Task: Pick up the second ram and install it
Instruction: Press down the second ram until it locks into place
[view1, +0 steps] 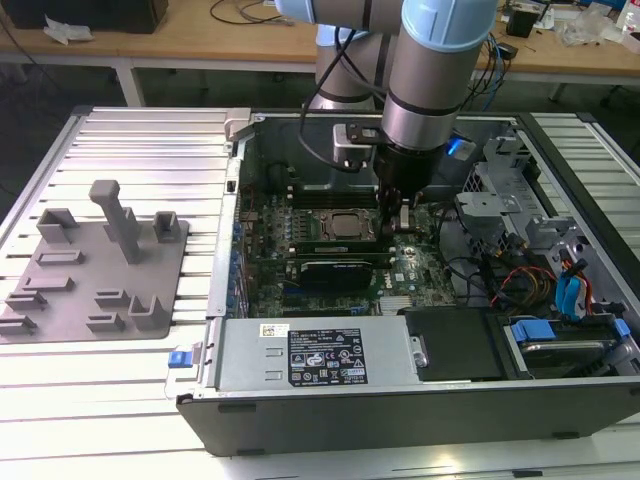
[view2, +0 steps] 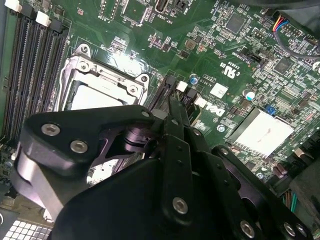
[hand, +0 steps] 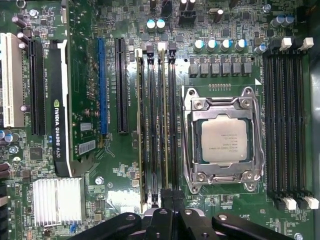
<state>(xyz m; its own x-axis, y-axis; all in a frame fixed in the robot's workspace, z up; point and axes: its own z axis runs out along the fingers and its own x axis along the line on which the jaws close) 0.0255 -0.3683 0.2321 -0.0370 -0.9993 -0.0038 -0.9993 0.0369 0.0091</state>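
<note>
- Gripper (view1: 398, 222): lowered inside the open computer case (view1: 215, 300), just above the motherboard (view1: 400, 285). Black fingers drawn together to a narrow tip in both wrist views (view2: 172, 107) (hand: 172, 195), with nothing seen clamped between them.
- Second ram (hand: 163, 125): standing on edge in a memory slot, seen from above as a thin strip. Gripper tip directly over one end. Contact not discernible.
- Another ram stick (hand: 141, 125): on edge in a parallel slot nearby, on the far side from the processor.
- Processor (hand: 223, 141): square, silver, in a metal socket frame just beside the ram slots.
- Empty black memory slots (hand: 287, 125): beyond the processor, with white end clips.
- Black expansion card (hand: 62, 125): upright in a slot, apart from the ram.
- Finned silver heat sink (hand: 56, 200): near the card's end.
- Grey holder tray (view1: 95, 260): on the ribbed tabletop (view1: 120, 400), at the exterior view's left of the case.
</note>
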